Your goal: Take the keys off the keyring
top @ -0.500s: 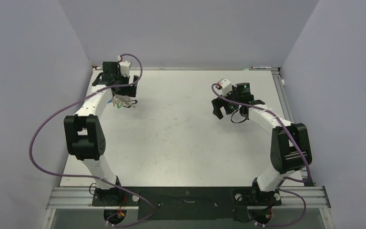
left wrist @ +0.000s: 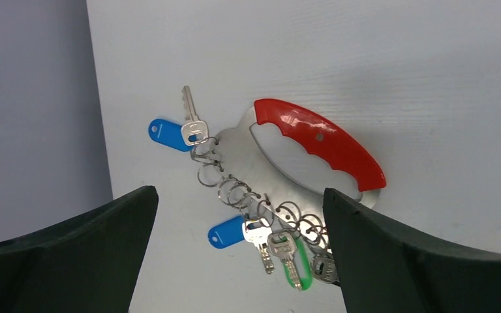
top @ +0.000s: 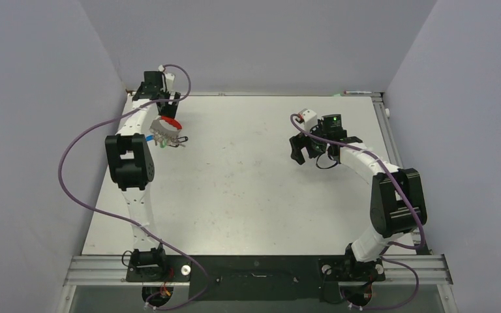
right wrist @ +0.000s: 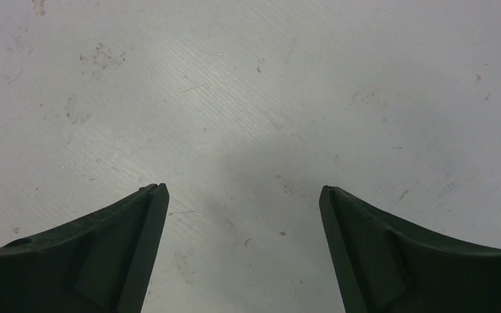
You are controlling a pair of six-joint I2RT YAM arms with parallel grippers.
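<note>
- The keyring (left wrist: 251, 156) lies flat on the white table (left wrist: 398, 59), in the gap ahead of the left gripper (left wrist: 240, 195), whose fingers are spread wide.
- Its red grip (left wrist: 326, 143) sits toward 2 o'clock in the left wrist view; the rest is silvery-grey.
- The keys (left wrist: 279, 242) hang on split rings (left wrist: 235, 192) from 10 to 5 o'clock, with blue tags (left wrist: 167, 134) and a green one.
- The lowest key is partly hidden by a finger (left wrist: 391, 261).
- The right gripper (right wrist: 243, 189), also spread, hangs well apart at 3 o'clock.
</note>
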